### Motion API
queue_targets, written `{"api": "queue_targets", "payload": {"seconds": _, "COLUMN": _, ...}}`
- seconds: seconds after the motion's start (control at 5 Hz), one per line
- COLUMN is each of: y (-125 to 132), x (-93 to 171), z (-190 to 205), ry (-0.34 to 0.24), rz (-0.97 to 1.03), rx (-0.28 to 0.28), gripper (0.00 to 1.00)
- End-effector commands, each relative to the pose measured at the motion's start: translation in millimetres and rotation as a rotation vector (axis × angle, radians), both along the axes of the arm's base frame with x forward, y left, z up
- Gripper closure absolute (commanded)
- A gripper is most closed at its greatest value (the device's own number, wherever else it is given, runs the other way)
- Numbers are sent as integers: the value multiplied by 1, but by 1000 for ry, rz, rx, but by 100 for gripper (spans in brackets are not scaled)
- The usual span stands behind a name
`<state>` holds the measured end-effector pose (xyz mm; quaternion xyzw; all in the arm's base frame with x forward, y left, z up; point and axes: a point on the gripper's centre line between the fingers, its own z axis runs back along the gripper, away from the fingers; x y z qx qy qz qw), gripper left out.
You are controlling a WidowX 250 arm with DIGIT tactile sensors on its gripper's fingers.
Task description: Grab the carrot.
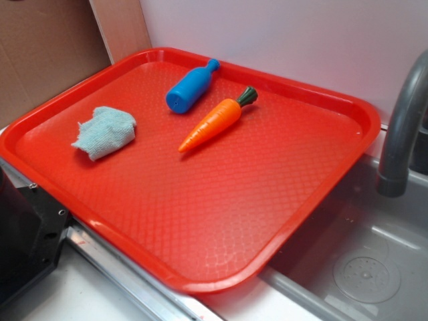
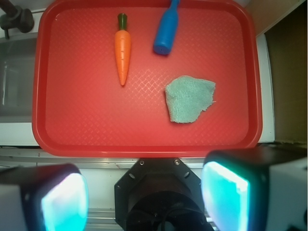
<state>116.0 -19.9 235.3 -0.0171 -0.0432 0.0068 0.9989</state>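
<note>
The carrot (image 1: 217, 122) (image 2: 122, 50) is glossy orange with a dark green stem and lies flat on the red tray (image 1: 200, 221) (image 2: 96, 130), toward its far side. In the wrist view its tip points toward me. My gripper (image 2: 144, 197) is open, its two teal pads (image 2: 65, 202) wide apart with nothing between them. It hangs high above the counter beside the tray's near edge, well short of the carrot. In the exterior view only the black robot base (image 1: 27, 234) shows at lower left; the fingers are out of frame.
A blue toy bottle (image 1: 190, 87) (image 2: 166, 30) lies next to the carrot. A crumpled light blue cloth (image 1: 103, 132) (image 2: 188, 98) sits on the tray. A grey faucet (image 1: 404, 127) and sink basin (image 1: 364, 267) flank the tray. A white wall stands behind.
</note>
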Motion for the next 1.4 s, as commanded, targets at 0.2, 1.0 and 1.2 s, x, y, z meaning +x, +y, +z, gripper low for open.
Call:
{"api": "queue_targets", "payload": {"seconds": 0.2, "y": -2, "x": 10, "z": -9, "ry": -21, "rz": 85, "rx": 27, "gripper": 0}}
{"api": "queue_targets", "payload": {"seconds": 1.0, "y": -14, "x": 107, "z": -98, "ry": -184, "rz": 94, "rx": -45, "gripper": 0}}
{"api": "queue_targets", "payload": {"seconds": 1.2, "y": -22, "x": 129, "z": -118, "ry": -190, "rz": 91, "rx": 42, "gripper": 0}}
